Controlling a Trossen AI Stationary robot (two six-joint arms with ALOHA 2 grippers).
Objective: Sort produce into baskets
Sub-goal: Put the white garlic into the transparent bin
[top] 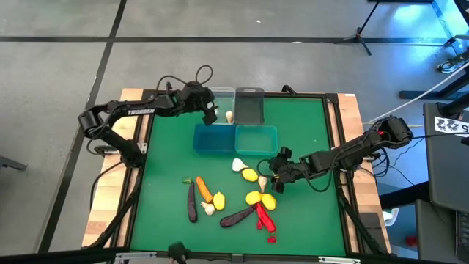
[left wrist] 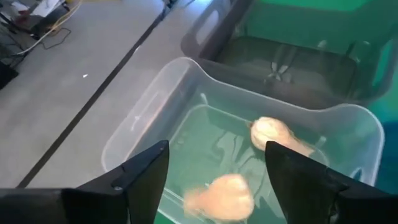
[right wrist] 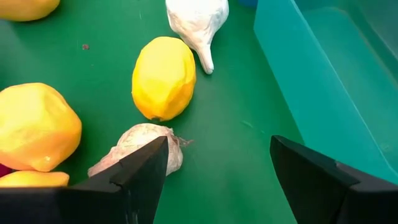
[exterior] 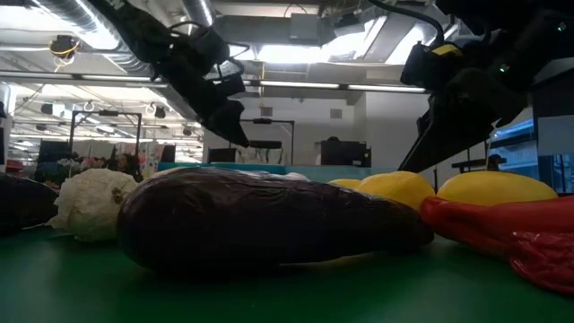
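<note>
The left claw (left wrist: 214, 180) hung spread and empty over the clear basket (left wrist: 155, 106) at the counter's 12 o'clock, two garlic bulbs (left wrist: 273, 134) inside. The right claw (right wrist: 217, 168), also spread, hovered beside a garlic bulb (right wrist: 140, 146) at 4 o'clock.

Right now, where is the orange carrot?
In the high view the carrot lies on the green mat's left half, between a dark eggplant on its left and a lemon on its right.
</note>
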